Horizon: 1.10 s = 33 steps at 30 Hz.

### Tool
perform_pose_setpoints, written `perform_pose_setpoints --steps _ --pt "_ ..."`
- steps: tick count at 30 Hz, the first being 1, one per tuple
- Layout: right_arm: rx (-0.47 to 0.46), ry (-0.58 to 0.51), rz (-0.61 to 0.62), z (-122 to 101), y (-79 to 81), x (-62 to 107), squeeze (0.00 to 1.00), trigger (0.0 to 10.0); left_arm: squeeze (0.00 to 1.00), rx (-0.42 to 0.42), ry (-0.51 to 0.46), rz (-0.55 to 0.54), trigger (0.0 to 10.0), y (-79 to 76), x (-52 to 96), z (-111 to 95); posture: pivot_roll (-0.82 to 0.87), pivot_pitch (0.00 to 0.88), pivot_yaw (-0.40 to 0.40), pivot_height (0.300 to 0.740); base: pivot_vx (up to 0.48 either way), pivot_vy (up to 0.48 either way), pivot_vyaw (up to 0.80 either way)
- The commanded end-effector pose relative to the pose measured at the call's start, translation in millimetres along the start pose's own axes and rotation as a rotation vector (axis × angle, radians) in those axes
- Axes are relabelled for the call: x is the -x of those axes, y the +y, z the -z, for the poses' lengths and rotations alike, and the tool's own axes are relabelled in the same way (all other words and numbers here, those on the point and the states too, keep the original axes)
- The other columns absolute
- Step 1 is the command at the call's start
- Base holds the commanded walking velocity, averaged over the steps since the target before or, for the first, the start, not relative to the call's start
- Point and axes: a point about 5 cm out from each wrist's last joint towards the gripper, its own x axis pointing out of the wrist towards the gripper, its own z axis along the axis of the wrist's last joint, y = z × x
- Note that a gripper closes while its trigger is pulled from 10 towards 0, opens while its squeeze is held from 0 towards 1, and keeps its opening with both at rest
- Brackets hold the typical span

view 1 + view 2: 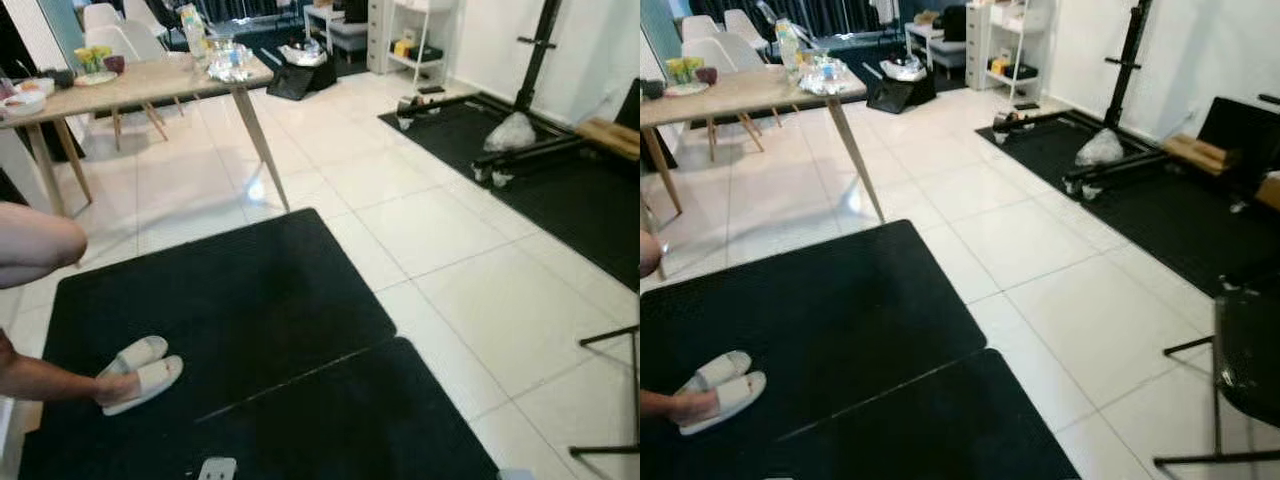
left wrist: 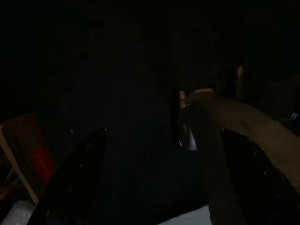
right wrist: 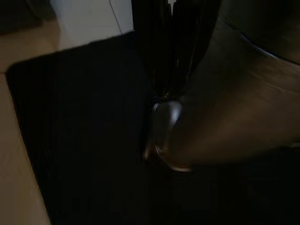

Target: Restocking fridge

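Note:
A wooden table [image 1: 130, 85] stands at the far left. On its near corner sit a clear pack of bottles [image 1: 230, 62] and a tall bottle [image 1: 193, 30]; bowls and a cup lie further along. My left gripper [image 2: 164, 178] hangs in the dark, its two black fingers [image 2: 79, 178] wide apart with nothing between them. In the right wrist view my right gripper [image 3: 162, 96] hangs over a black mat [image 3: 84, 131], its fingers closed to a point with nothing held.
Two black mats [image 1: 250, 320] cover the floor before me. A person's knee [image 1: 35, 245] and slippered feet [image 1: 140, 372] are at the left. Gym gear lies on a mat [image 1: 540, 150] at the right, a black stand [image 1: 1240, 370] at near right, white shelves [image 1: 420, 35] behind.

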Motion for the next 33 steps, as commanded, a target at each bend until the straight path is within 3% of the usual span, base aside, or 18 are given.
perform_pose_setpoints --steps 1,33 --pt "0.0 0.022 0.0 5.5 0.5 0.6 0.0 10.0 0.0 -0.015 0.002 -0.005 10.0 1.7 0.5 0.1 -0.04 0.0 0.028 0.74 0.307 0.0 0.0" --pt "0.007 0.015 0.006 2.2 -2.5 1.0 0.0 10.0 0.0 -0.012 -0.004 -0.003 10.0 1.1 0.4 -0.1 -0.04 0.0 0.023 0.74 0.303 0.0 0.0"
